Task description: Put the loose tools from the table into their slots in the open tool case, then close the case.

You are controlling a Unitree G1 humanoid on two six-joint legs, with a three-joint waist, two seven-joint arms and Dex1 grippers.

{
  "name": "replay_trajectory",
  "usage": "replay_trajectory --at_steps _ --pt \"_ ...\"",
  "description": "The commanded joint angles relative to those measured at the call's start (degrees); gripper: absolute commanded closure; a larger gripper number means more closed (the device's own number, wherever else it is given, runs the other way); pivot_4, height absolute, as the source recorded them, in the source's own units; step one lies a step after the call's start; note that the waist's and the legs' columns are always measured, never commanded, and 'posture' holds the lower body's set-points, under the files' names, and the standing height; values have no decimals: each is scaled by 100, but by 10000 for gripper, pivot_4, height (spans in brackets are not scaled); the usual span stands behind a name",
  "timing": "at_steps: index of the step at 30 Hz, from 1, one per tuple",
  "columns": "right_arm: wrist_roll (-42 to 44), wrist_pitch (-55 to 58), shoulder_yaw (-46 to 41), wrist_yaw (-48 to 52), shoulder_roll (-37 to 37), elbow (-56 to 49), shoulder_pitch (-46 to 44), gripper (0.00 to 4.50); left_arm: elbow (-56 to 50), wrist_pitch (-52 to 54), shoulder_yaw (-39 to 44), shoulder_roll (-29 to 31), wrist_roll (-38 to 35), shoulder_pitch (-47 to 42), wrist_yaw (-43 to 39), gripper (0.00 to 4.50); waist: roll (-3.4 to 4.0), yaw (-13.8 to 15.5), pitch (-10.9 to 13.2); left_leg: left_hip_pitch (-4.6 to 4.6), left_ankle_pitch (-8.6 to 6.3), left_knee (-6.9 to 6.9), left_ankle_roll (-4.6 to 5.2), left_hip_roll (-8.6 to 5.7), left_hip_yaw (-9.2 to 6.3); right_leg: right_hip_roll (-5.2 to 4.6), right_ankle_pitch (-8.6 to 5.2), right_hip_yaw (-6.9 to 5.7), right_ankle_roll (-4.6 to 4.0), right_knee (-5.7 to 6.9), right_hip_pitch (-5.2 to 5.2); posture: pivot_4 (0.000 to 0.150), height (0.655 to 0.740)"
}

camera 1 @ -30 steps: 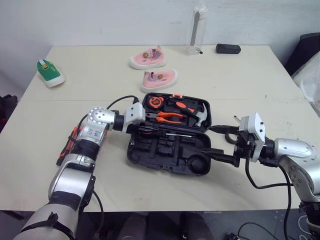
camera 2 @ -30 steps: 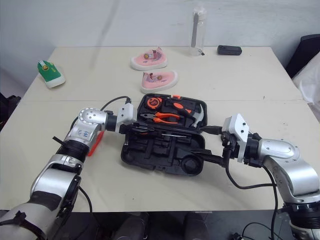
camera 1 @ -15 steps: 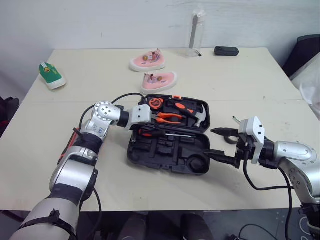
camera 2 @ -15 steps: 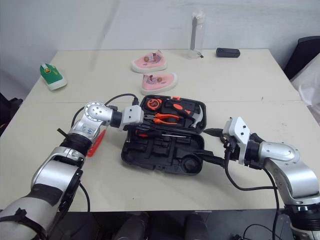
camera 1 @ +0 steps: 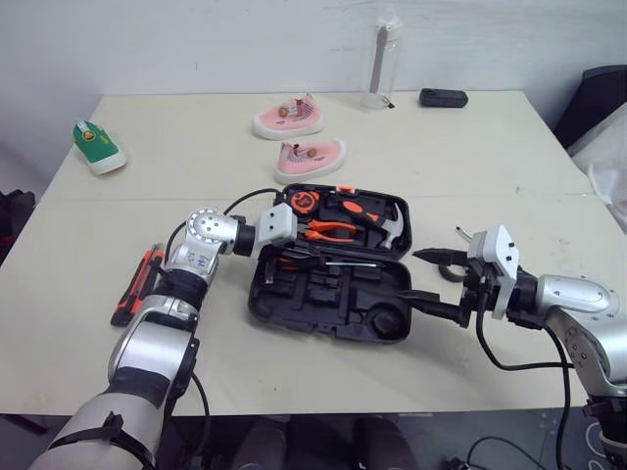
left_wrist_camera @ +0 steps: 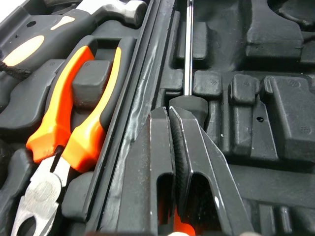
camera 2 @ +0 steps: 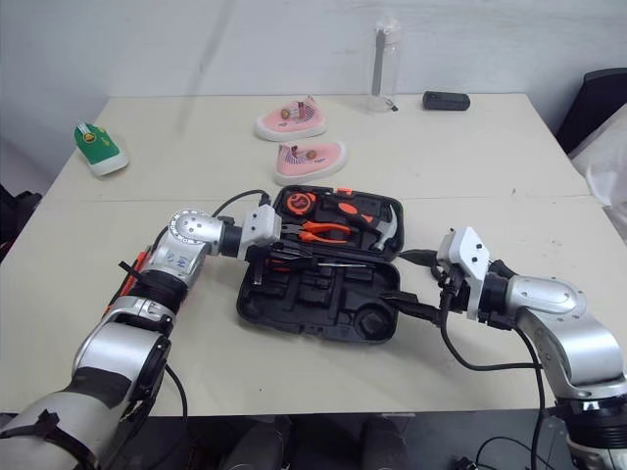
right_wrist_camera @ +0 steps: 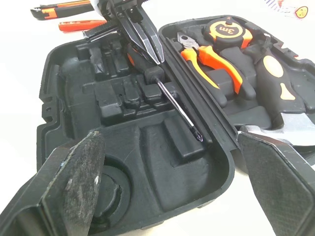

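Left eye view: bent left arm (camera 1: pixel 201 245), left end effector (camera 1: pixel 290 253) narrow atop screwdriver (camera 1: pixel 348 263)

Most likely a robot lab or test room: plain white wall (camera 1: pixel 196 39) behind a cream-coloured surface (camera 1: pixel 196 186), scattered with mismatched props: pink fabric shoes (camera 1: pixel 312 157), a small green shoe (camera 1: pixel 96 144), a clear plastic bottle (camera 1: pixel 384 59), an open black plastic tool case (camera 1: pixel 333 294).
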Motion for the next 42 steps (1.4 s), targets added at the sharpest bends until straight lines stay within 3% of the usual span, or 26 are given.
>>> replay_trajectory --at_steps 1,10,20,27,31,34,38,41,42 --pt "-4 -114 -28 8 22 -120 -23 0 -174 46 -26 -45 -22 85 -88 44212 0 0 0 0 0 0 0 0 0 0 0 0 0 0 0 1500 7269" --pt "-14 -120 -71 -10 4 -127 33 0 -214 -188 -322 -20 259 237 -248 44212 0 4 0 0 0 -1 0 0 0 0 0 0 0 -2 0 1500 7269" --pt "2 -93 -115 -38 -9 -152 86 0 336 -545 -681 5 876 45 237 44212 0 26 0 3 0 2 0 -2 0 -2 0 -3 0 -4 8 1500 7269" --pt "14 -106 -143 -103 14 -187 131 0 302 -260 -549 14 623 -64 -18 44212 1 19 -1 9 3 6 4 -5 2 -3 2 -1 3 7 13 1500 7269" --pt "46 -134 -236 -199 34 -228 126 0 -709 918 10 319 -167 112 -429 44212 1 -19 0 7 3 3 4 -4 0 -2 2 1 3 8 7 1500 7269" --pt "113 -49 -467 -222 -79 -199 184 0 -2476 2597 709 906 -1083 864 -415 35933 3 -175 4 4 3 -11 4 4 -10 2 2 17 3 9 -11 1500 7269" --pt "235 22 -1008 -53 -377 97 363 0 -4775 4439 1872 1770 -2064 2347 137 17982 10 -308 8 -2 3 -20 4 39 -9 3 2 43 3 14 -37 1500 7269" --pt "155 -72 -1468 197 -716 573 634 0 -5895 5529 3233 2189 -2644 3436 872 3468 14 -273 10 4 2 -20 4 45 -3 3 2 50 2 13 -32 1500 7269" --pt "111 -111 -1602 273 -822 732 737 0 -6109 5788 3708 2262 -2793 3743 1097 578 14 -262 10 4 2 -19 4 46 -4 3 1 50 2 12 -32 1500 7269"
